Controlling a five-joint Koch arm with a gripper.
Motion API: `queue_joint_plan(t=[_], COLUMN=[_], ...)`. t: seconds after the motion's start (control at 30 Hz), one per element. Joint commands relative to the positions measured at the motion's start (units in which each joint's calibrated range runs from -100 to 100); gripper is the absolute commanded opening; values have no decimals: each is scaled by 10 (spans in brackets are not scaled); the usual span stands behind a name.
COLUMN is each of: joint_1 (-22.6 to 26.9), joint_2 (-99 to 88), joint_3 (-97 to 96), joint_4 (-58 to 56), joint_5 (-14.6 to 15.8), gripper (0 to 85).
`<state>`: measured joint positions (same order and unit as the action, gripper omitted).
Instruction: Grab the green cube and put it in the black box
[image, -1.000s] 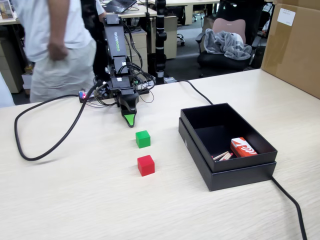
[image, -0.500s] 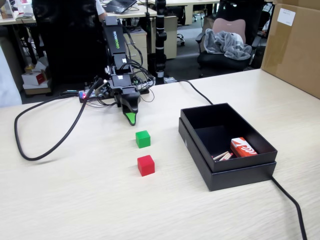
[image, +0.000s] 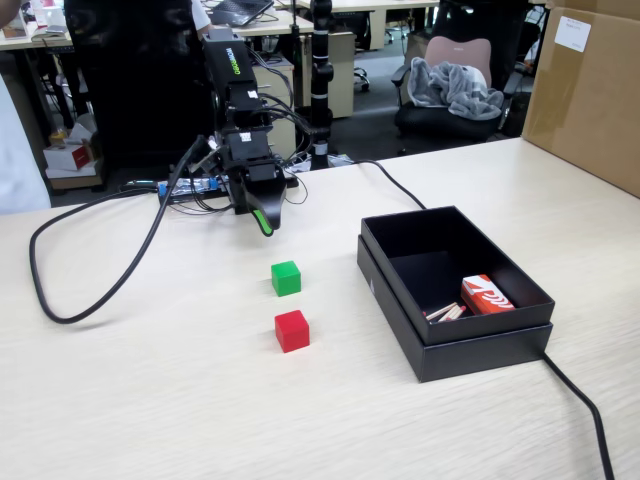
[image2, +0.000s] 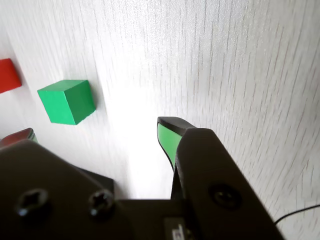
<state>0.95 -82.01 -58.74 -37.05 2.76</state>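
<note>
The green cube (image: 286, 278) rests on the pale wooden table, with a red cube (image: 292, 330) just in front of it. My gripper (image: 258, 220) hangs behind the green cube, a short way off and above the table, its green-padded finger pointing down. In the wrist view the green cube (image2: 67, 101) lies to the upper left of my gripper (image2: 95, 131), outside the jaws, and the red cube (image2: 7, 75) shows at the left edge. The jaws stand wide apart with bare table between them. The black box (image: 395, 285) stands to the right.
Inside the black box lie a red-and-white pack (image: 487, 296) and some wooden sticks (image: 445, 312). A big brown carton (image: 590, 90) stands at the back right. One black cable (image: 90, 270) loops on the left, another (image: 585, 405) runs from the box toward the front.
</note>
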Motion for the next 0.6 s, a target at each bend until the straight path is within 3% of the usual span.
queue_joint_plan(t=[0.0, 0.57], joint_1=[0, 3], joint_2=[81, 309], joint_3=[86, 318], joint_4=[-56, -132], joint_5=[8, -2], gripper=[472, 472])
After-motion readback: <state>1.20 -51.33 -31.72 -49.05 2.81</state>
